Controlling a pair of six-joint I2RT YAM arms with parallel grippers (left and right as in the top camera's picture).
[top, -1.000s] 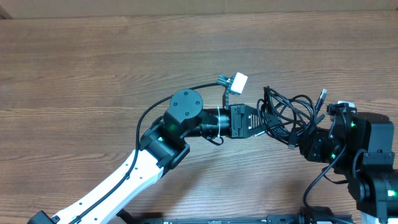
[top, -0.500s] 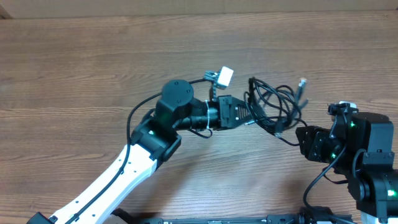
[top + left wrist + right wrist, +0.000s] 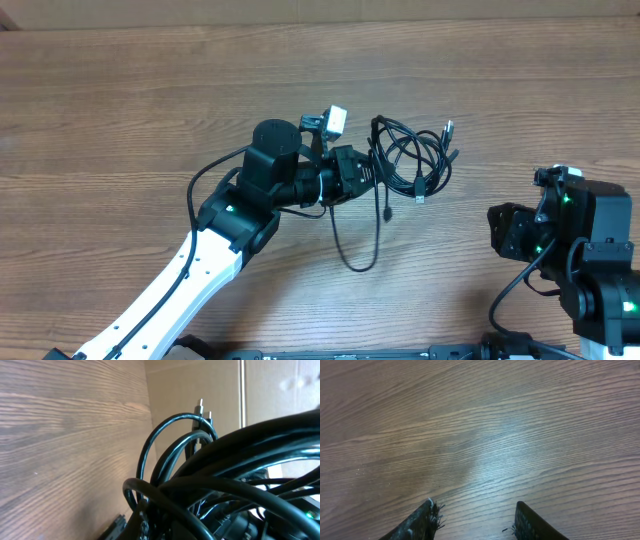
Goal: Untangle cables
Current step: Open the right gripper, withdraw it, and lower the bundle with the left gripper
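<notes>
Here, glossy black cables [image 3: 240, 452] looped in knot; table [image 3: 60, 435] wood-grained.

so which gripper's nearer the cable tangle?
Left. The left gripper is shut on the cables; the right gripper sits apart, off to their right, open, empty.

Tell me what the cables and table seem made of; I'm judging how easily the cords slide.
The cables: black jacket, probably plastic or rubber, semi-gloss, catching thin highlights. The table: wood-grain surface, real wood or laminate, satin, with a soft glare patch.
</notes>
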